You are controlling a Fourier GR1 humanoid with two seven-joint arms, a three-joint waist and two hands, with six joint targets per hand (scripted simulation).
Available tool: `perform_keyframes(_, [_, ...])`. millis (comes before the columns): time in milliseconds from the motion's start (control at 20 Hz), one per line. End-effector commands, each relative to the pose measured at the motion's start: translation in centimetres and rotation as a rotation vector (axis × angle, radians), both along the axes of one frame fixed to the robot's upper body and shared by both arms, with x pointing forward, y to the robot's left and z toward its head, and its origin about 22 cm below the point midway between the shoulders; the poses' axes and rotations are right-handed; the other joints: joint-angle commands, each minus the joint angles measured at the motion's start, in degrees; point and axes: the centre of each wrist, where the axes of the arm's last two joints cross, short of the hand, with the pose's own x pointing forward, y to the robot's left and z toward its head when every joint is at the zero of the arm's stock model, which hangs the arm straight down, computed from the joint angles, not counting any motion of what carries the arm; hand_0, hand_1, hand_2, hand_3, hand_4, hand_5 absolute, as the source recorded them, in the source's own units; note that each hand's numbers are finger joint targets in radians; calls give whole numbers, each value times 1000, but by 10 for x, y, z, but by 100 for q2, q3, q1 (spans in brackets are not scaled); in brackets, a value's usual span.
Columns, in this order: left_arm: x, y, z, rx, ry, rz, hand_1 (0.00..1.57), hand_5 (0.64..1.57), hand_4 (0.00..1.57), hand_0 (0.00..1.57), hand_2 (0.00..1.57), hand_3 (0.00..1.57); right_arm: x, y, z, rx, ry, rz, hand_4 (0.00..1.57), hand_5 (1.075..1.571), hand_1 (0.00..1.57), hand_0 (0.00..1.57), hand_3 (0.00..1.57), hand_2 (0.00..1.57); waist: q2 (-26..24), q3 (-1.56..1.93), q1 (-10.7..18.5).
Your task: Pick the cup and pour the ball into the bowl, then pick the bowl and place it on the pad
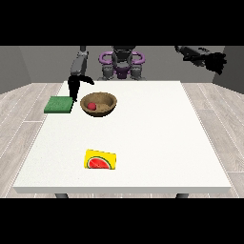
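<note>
A brown wooden bowl stands at the table's back left with a red ball inside it. Left of the bowl lies a flat green pad. A yellow cup with a watermelon picture lies on its side near the table's front edge. The hand at the view's left hangs over the gap between pad and bowl, fingers pointing down and thumb spread towards the bowl, holding nothing. The hand at the view's right is raised high beyond the table's back right corner, with nothing in it.
The white table is bare across its middle and right half. The robot's torso stands behind the back edge. Grey wooden floor surrounds the table.
</note>
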Motion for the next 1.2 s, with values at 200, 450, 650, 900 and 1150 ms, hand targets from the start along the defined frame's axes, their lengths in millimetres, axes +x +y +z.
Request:
perform_keyframes(200, [-21,14,78,42,-39,9,0,1548,0,0,0,0,18,-23,-50,25,53,-3,286,1570,0,0,0,0,95,1,-12])
perform_keyframes(450, [-22,10,78,45,-25,-8,0,1536,0,0,0,0,43,-13,-45,104,135,-32,374,1570,0,0,0,0,-107,-5,97])
perform_keyframes(650, [-33,17,109,31,-69,-16,0,1539,0,0,0,0,59,-15,-34,110,131,-23,401,1571,0,0,0,0,103,-4,99])
perform_keyframes(900, [-37,14,105,26,-86,-23,0,1525,41,0,0,0,53,-12,-66,120,158,-33,337,1570,0,0,0,0,135,-3,169])
perform_keyframes(1150, [-47,15,123,37,-143,-24,0,1528,0,0,0,0,53,-17,-68,128,81,-43,284,1566,0,0,0,0,539,-1,234])
